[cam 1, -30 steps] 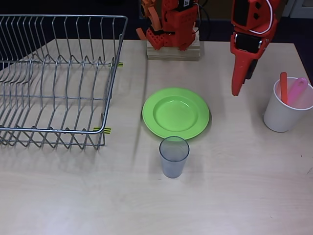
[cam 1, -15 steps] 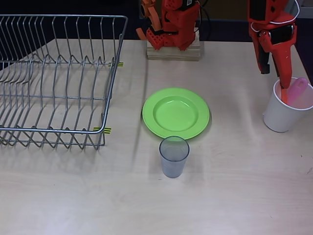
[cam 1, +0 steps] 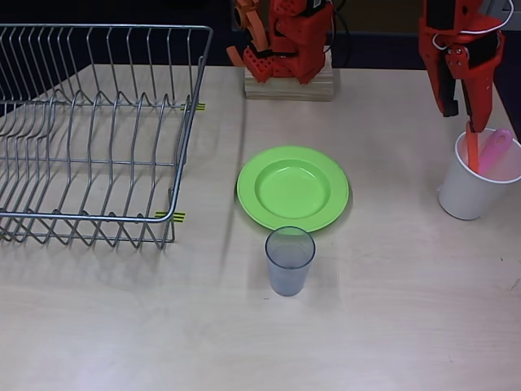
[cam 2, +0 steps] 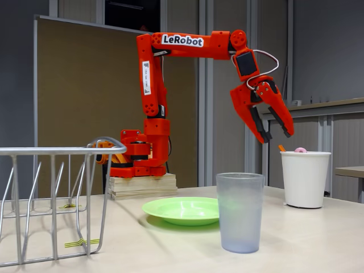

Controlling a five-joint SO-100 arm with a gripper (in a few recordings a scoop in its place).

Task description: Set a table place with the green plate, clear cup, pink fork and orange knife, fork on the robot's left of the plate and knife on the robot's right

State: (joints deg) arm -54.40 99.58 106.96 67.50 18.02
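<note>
tool (cam 2: 275, 135) swung from beside plate to above white cup (cam 1: 473, 186) | jaws spread | nothing gripped

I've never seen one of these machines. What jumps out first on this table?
A bright red-orange robot arm arches from its wooden block, its open pincer hanging above a white cup that holds a pink fork and an orange knife. Mid-table, a lime-green plate lies beside a clear cup.

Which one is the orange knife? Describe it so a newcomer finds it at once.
Look at the table's right side in the overhead view, where a white cup stands. Two utensils stick out of it; the orange knife is the slim one left of the pink fork.
</note>
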